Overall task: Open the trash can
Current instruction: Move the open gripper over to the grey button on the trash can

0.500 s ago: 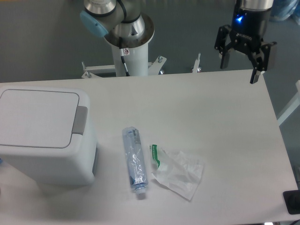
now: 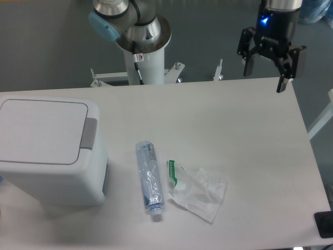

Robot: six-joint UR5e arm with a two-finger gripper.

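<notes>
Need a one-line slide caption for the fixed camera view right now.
Open gripper hovers over the table's far right edge; the closed trash can sits far left, bottle and plastic bag between.

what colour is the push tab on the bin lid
Grey, on the large white boxy plastic trash can; its push tab shows clearly in the fixed camera view.

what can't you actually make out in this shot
- Trash can: left side cut off by the image edge; inside hidden under the closed lid.
- Gripper: wrist and arm cut off by the top edge.
- Bottle label print: too small.
- Black object at the lower right corner: cut off, unidentifiable.
</notes>
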